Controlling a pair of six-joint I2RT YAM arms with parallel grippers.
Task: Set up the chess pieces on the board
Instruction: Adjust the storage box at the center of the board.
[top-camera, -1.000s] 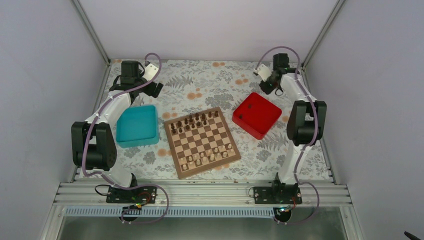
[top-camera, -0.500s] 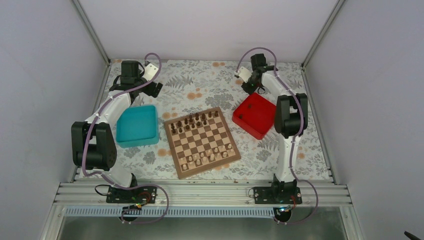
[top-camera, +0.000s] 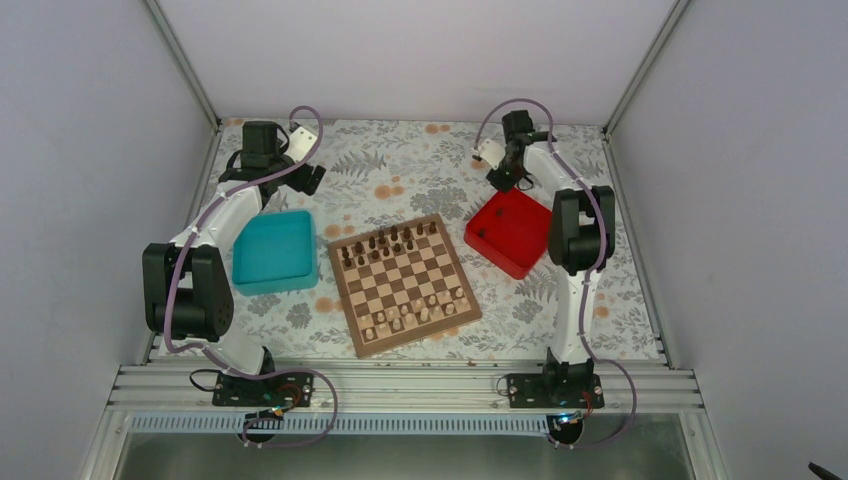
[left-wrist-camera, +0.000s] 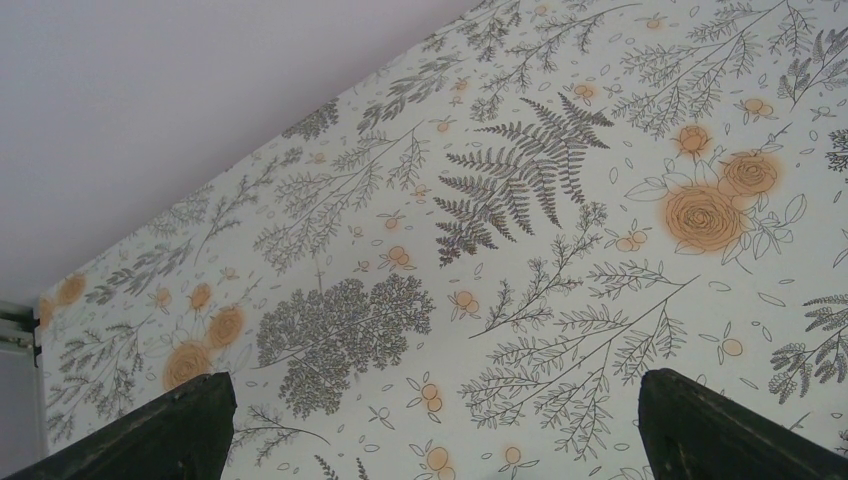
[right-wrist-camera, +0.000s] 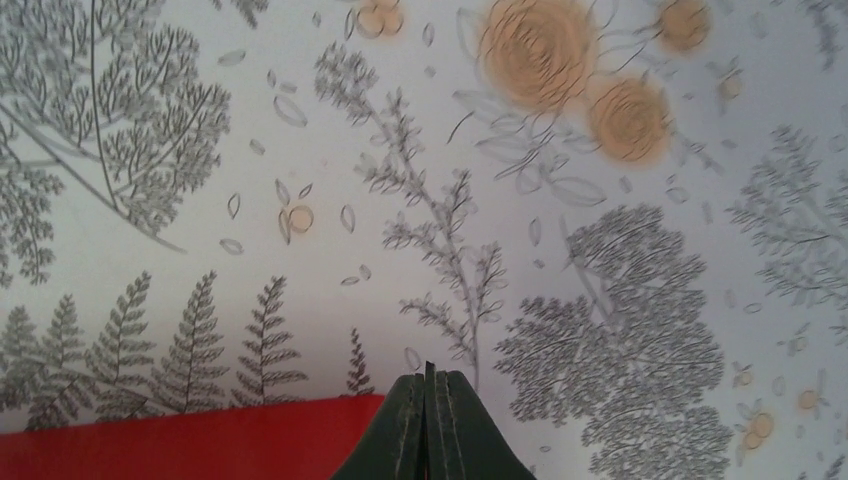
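Observation:
The board (top-camera: 403, 283) lies at the table's middle, slightly turned. Several dark brown chess pieces (top-camera: 388, 243) stand on its two far rows. My left gripper (top-camera: 308, 178) hovers over the cloth beyond the teal tray, far from the board. In the left wrist view it (left-wrist-camera: 435, 380) is open wide with only floral cloth between its fingers. My right gripper (top-camera: 503, 181) hangs over the far edge of the red tray (top-camera: 513, 230). In the right wrist view it (right-wrist-camera: 428, 372) is shut with its fingertips pressed together, and the red tray's rim (right-wrist-camera: 180, 440) lies below left.
Pale cream chessmen (top-camera: 420, 312) stand on the board's two near rows. A teal tray (top-camera: 273, 250) sits left of the board. Grey walls and metal posts close in the floral-cloth table on three sides.
My right arm has moved slightly left and down at the far edge of the red tray. My left arm has not moved.

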